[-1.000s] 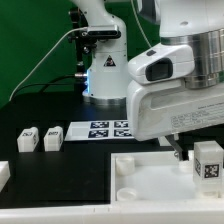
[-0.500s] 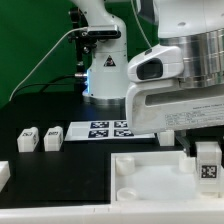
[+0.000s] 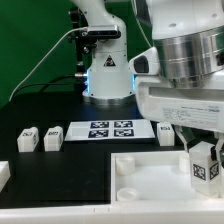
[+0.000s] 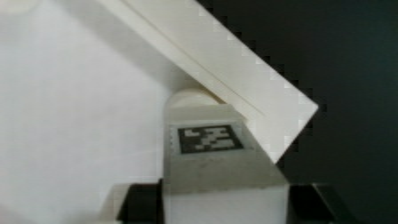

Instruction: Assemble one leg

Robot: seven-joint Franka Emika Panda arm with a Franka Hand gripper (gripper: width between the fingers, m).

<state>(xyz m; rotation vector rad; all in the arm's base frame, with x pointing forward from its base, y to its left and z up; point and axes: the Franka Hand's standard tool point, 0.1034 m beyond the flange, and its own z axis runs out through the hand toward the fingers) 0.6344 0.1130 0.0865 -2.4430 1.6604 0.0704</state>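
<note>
The two-finger gripper [image 3: 204, 154] of the white Franka arm [image 3: 185, 60] is positioned at the exterior view's right, above the large white square plastic tray [image 3: 150, 190] with round corner sockets. The fingers [image 4: 143, 203] are clamped on the leg [image 3: 206, 170], a small white plastic square-sectioned block with black-and-white square tags on at least two faces. The leg is held upright between the two dark pads, with a tagged face toward the exterior camera. In the wrist view, the leg [image 4: 214, 150] extends out from the gripper [image 4: 222, 203] with a tag facing the wrist camera. Its far end lies at the raised rim of the tray [image 4: 231, 70], beyond which the black table [image 4: 329, 40] is visible. Whether the end touches the tray cannot be determined. The flat white marker board [image 3: 110, 130] lies on the black table [image 3: 60, 160] behind the tray, in front of the arm base. Two further small white tagged blocks [image 3: 40, 138] stand side by side on the table at the exterior view's left of the marker board, well apart from the gripper.
</note>
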